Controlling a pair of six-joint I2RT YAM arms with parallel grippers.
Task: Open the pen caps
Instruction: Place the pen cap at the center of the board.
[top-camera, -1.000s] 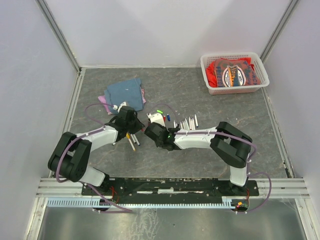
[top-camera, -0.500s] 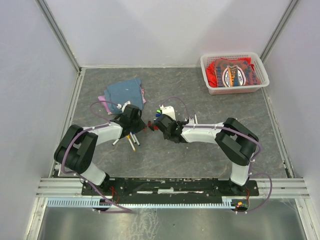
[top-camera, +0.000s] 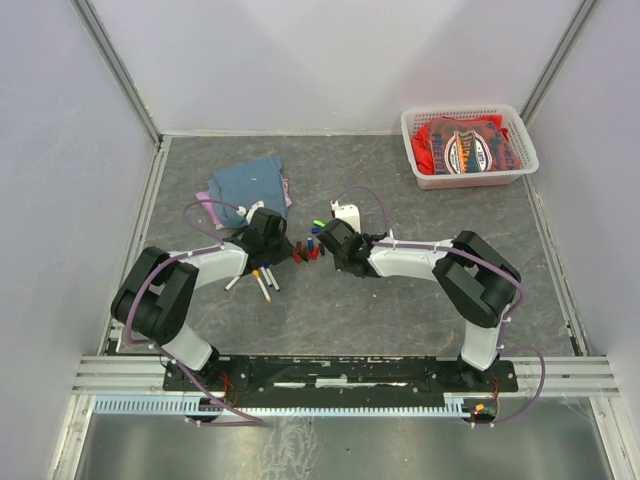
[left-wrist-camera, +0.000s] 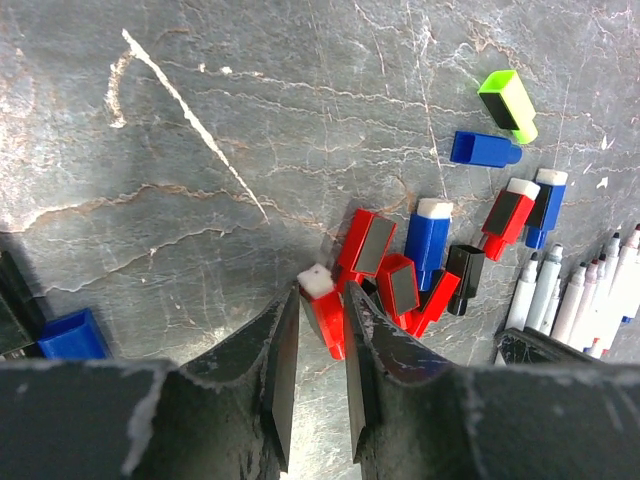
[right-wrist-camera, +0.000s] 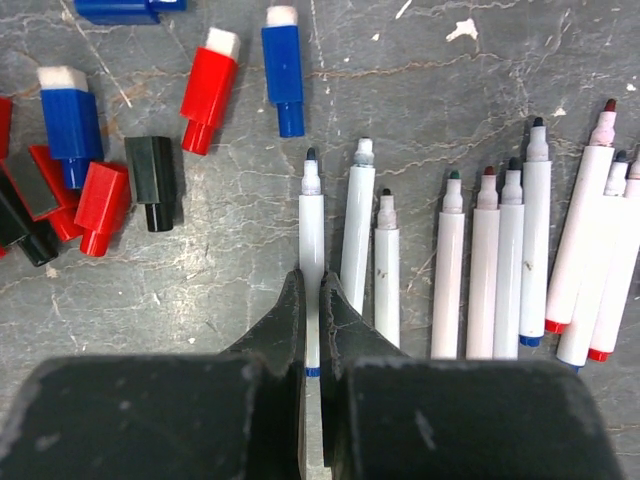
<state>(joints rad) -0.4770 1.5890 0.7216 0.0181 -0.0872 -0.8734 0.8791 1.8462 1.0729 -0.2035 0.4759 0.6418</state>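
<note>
Two black fingers (right-wrist-camera: 288, 315) of the right gripper (right-wrist-camera: 312, 280) pinch shut on a thin white uncapped marker pen (right-wrist-camera: 311, 215), bare pens (right-wrist-camera: 484, 270) lying alongside on the grey marbled table (right-wrist-camera: 220, 290). The left gripper (left-wrist-camera: 320, 295) stands slightly parted around a small red plastic cap (left-wrist-camera: 326, 320); whether it presses it, I cannot tell. Beyond lie loose red, blue, black, green pen caps (left-wrist-camera: 430, 235).
</note>
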